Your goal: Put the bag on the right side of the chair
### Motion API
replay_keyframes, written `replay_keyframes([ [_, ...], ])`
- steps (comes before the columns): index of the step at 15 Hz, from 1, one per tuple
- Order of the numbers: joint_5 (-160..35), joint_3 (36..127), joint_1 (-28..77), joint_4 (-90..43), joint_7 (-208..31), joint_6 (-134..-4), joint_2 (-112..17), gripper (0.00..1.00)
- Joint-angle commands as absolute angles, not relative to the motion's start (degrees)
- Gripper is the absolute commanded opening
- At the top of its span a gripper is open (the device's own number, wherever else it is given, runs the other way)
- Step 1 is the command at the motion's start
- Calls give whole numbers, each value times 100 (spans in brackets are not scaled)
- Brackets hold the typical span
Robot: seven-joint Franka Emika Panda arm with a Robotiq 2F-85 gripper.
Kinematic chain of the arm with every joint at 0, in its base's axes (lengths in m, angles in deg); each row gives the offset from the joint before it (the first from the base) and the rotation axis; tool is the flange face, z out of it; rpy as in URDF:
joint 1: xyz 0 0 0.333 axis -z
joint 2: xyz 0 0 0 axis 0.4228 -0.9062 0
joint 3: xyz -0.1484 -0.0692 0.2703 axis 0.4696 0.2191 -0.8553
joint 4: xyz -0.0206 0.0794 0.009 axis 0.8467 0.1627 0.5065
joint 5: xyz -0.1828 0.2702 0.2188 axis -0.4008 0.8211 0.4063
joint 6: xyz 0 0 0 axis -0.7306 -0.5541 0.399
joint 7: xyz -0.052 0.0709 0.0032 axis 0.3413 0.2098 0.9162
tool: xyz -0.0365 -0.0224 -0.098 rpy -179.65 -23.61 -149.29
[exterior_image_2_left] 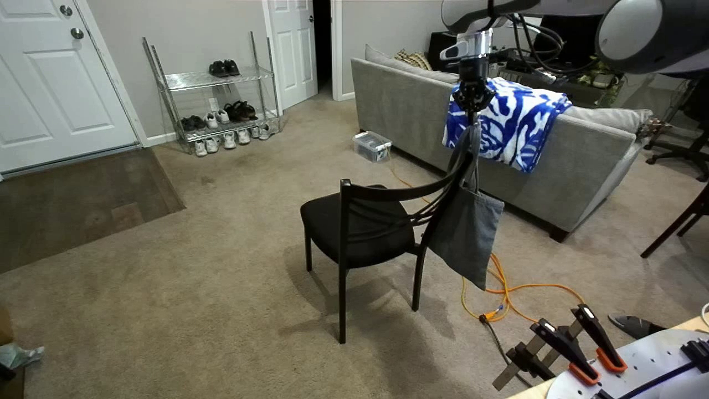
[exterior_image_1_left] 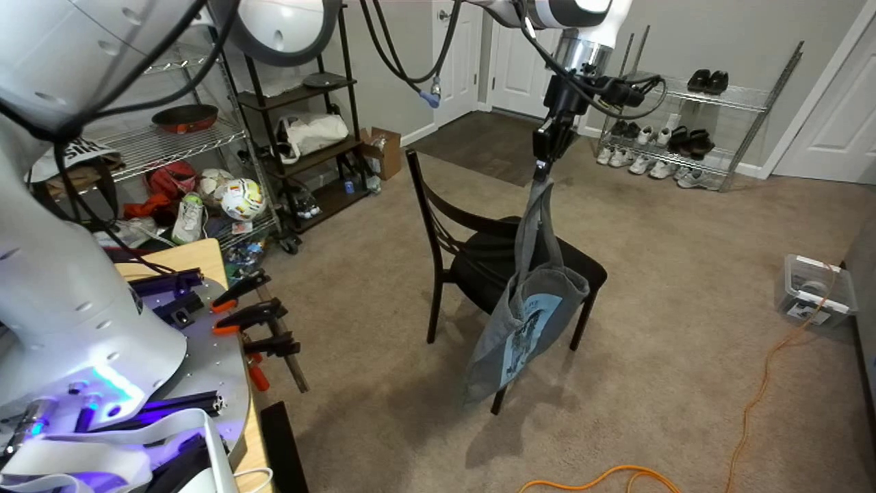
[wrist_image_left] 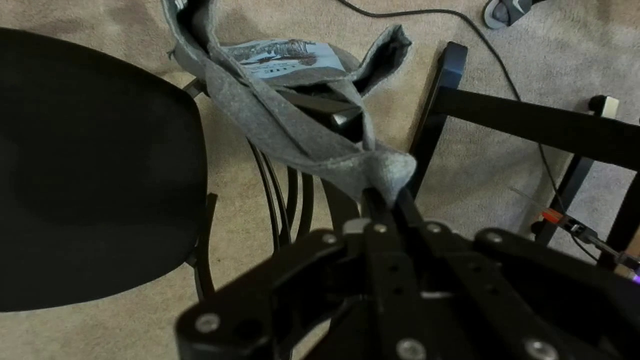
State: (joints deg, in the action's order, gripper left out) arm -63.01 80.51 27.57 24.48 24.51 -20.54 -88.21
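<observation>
The grey cloth bag (exterior_image_1_left: pixel 530 332) with a light blue print hangs by its long straps from my gripper (exterior_image_1_left: pixel 542 168). The gripper also shows in the wrist view (wrist_image_left: pixel 387 197), its fingers shut on the top of the straps. The bag (exterior_image_2_left: pixel 468 235) hangs against one side of the black chair (exterior_image_2_left: pixel 360 227), by one backrest post. In the wrist view, the top of that post shows in the gap between the straps of the bag (wrist_image_left: pixel 280 120), below the gripper. The chair's black seat (wrist_image_left: pixel 100 175) lies to the left there. The gripper (exterior_image_2_left: pixel 472 113) is just above the post.
A grey sofa (exterior_image_2_left: pixel 399 105) with a blue and white blanket (exterior_image_2_left: pixel 504 119) stands behind the bag. An orange cable (exterior_image_2_left: pixel 532 287) lies on the carpet. Clamps (exterior_image_1_left: pixel 250 315) stick out from the robot's table. A plastic box (exterior_image_1_left: pixel 814 287) and shoe rack (exterior_image_1_left: pixel 725 96) stand farther off.
</observation>
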Motion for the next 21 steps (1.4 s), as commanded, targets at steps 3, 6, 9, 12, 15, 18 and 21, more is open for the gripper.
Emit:
replay_keyframes([
  [3,-6415,8099,2595,2644,2491,-1861,-8878,2],
  [6,-6418,8121,2571,2639,2520,-1865,-8880,32],
  [9,-6398,8148,2580,2667,2474,-1815,-8885,49],
  [12,-6374,8183,2608,2704,2460,-1757,-8897,69],
  [15,-6320,8217,2654,2723,2440,-1710,-8899,88],
  [18,-6301,8264,2700,2733,2410,-1686,-8903,100],
  [21,-6289,8295,2742,2743,2419,-1697,-8905,100],
])
